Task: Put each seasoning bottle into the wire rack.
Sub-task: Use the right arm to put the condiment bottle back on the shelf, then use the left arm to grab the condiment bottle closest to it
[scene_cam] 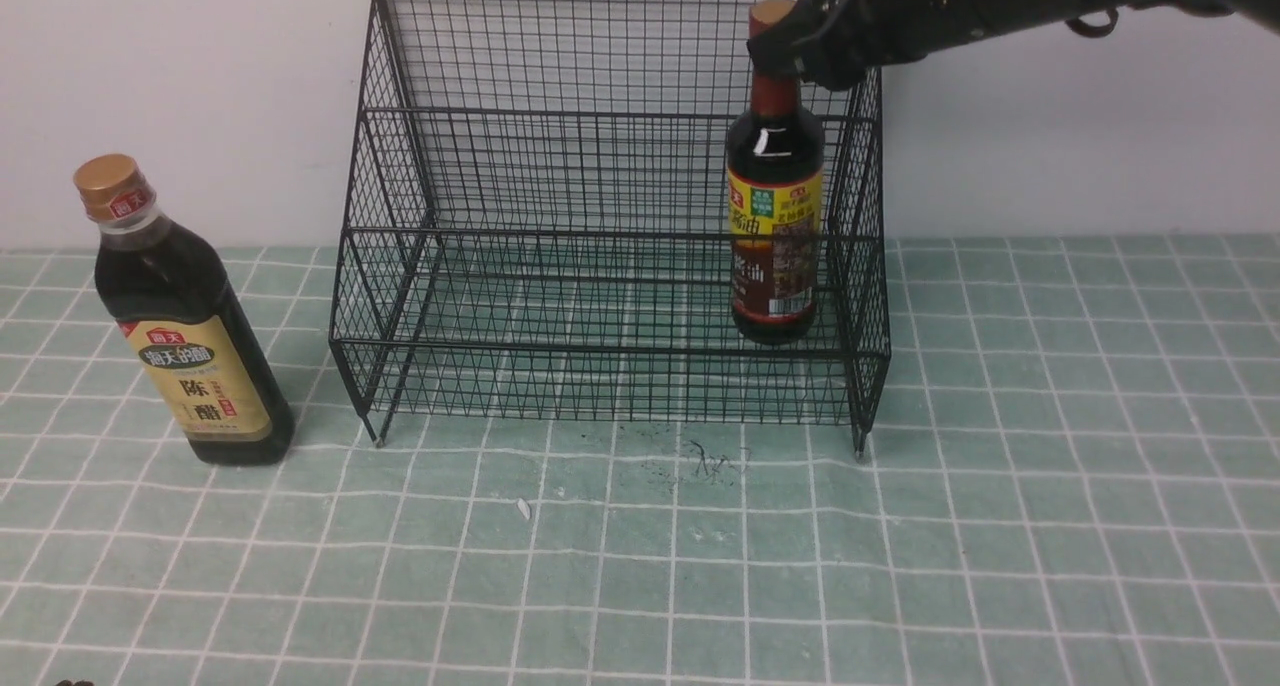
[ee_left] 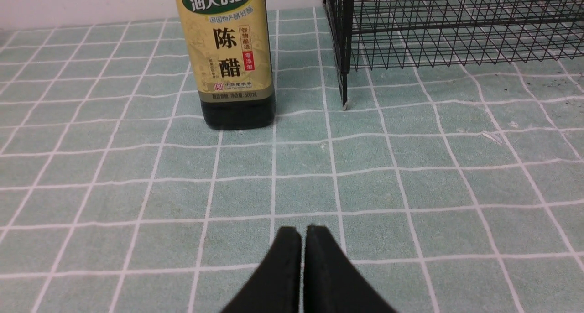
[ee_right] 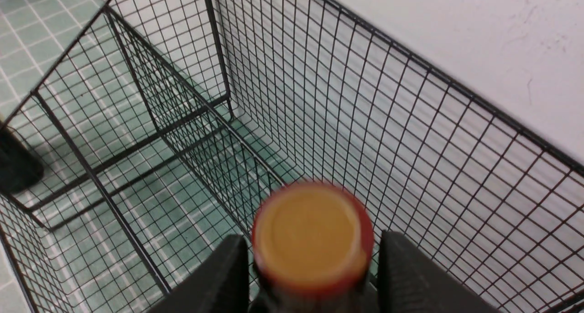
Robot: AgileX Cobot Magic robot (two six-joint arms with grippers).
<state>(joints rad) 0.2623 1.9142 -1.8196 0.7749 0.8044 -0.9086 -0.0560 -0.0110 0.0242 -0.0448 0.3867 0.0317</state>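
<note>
The round seasoning bottle (scene_cam: 775, 236), with a long reddish-brown neck and a yellow-red label, stands upright on the lower shelf at the right end of the black wire rack (scene_cam: 600, 116). My right gripper (scene_cam: 790, 51) is at the bottle's cap (ee_right: 312, 235). Its fingers (ee_right: 228, 267) stand either side of the cap with a gap on each side, so it is open. The squarish seasoning bottle (scene_cam: 190, 336), gold-capped with a tan-yellow label, stands on the cloth left of the rack. My left gripper (ee_left: 303, 231) is shut and empty, low over the cloth in front of that bottle (ee_left: 230, 62).
A green checked cloth (scene_cam: 1050, 486) covers the table. A white wall runs right behind the rack. The rack's left front leg (ee_left: 344, 101) stands close to the right of the squarish bottle. Small dark specks (scene_cam: 710, 461) and a white scrap (scene_cam: 523, 509) lie in front of the rack.
</note>
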